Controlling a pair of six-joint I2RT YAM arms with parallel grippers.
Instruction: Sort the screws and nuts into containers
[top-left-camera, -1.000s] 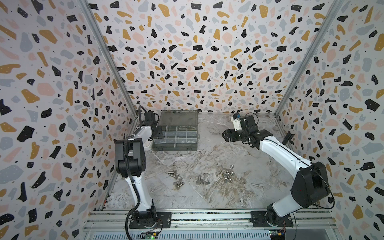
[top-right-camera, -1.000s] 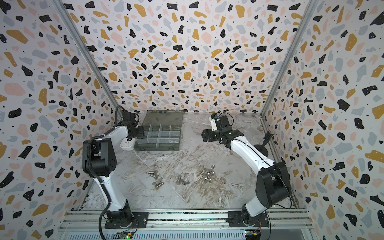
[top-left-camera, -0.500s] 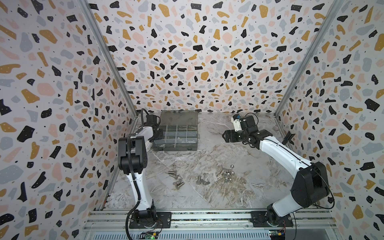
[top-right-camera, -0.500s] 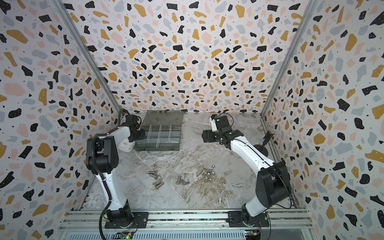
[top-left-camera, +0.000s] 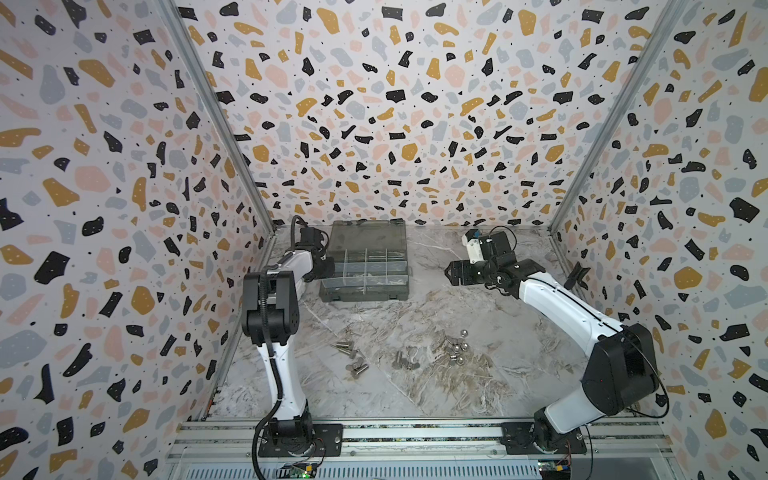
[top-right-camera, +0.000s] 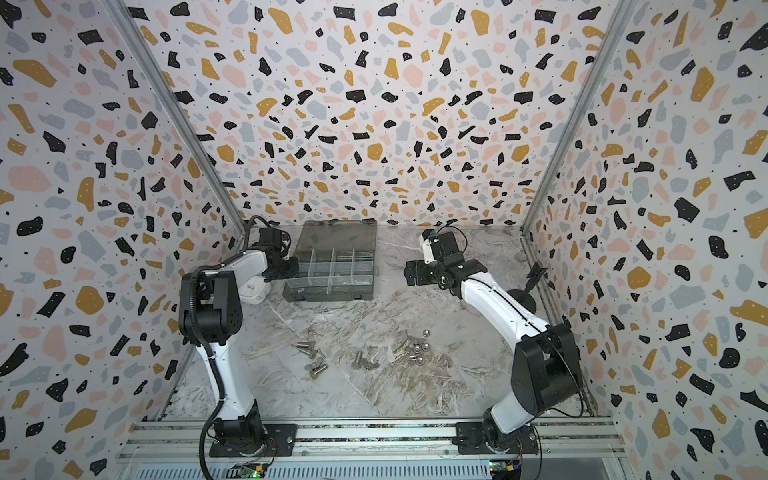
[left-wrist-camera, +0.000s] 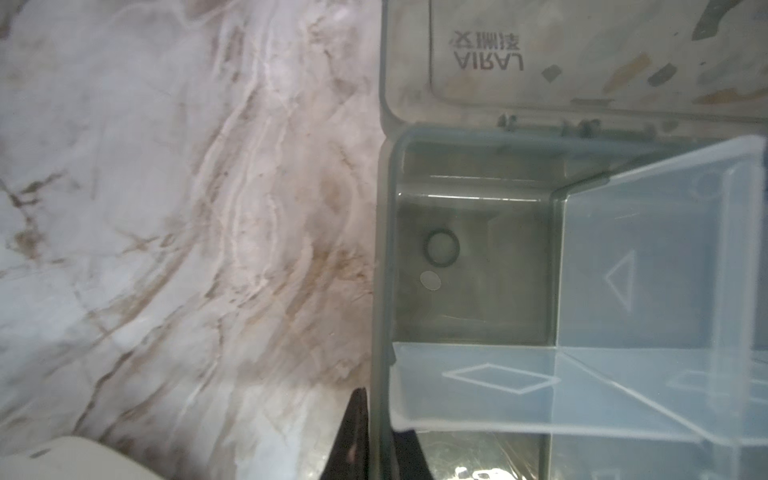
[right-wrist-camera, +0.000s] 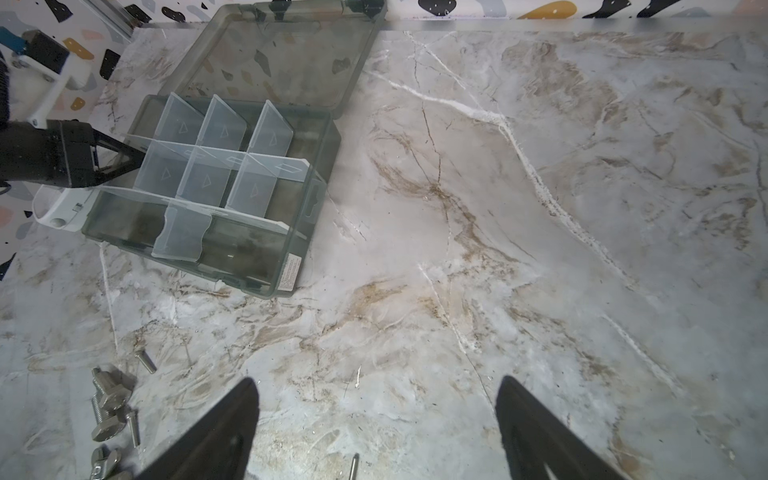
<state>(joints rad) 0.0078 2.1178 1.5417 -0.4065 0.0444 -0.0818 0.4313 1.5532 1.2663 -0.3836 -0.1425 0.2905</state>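
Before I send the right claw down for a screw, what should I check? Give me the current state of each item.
1. Left claw gripping the organiser box: ok, shut across its left wall.
2. Lid open: ok, lying flat behind the box.
3. Right claw free: ok, open, empty, above the table.
4. Screws and nuts accessible: ok, loose on the table, nearer the arm bases than the box.
5. Compartments empty: cannot tell, only partly visible.
6. White case clear of the left claw: cannot tell; it sits at that side of the box.
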